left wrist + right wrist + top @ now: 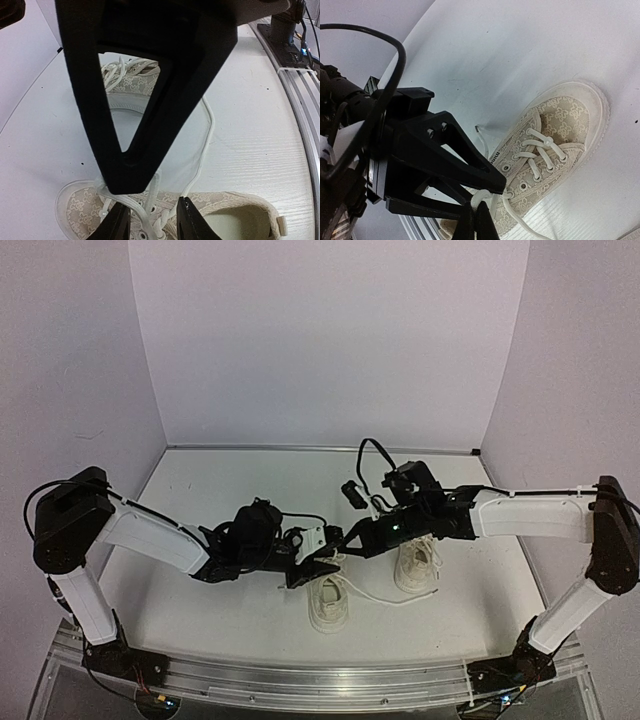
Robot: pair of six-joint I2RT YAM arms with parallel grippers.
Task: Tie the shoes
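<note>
Two cream sneakers stand on the white table. The near shoe [330,602] lies under both grippers; the far shoe [418,565] is to its right. My left gripper [152,222] is open, its fingertips straddling the near shoe's [235,212] crossed laces just above the eyelets. My right gripper [475,222] is shut on a white lace loop [487,196] of that shoe [560,125], right against the left gripper's finger [445,150]. A loose lace strand [207,130] runs off towards the far shoe [127,80]. In the top view the grippers meet, the left gripper [305,575] beside the right gripper [337,543].
An aluminium rail [320,680] runs along the table's near edge and also shows in the left wrist view [300,100]. White walls close in the back and sides. A black cable [365,455] loops above the right arm. The right arm's base [282,25] stands at the near edge.
</note>
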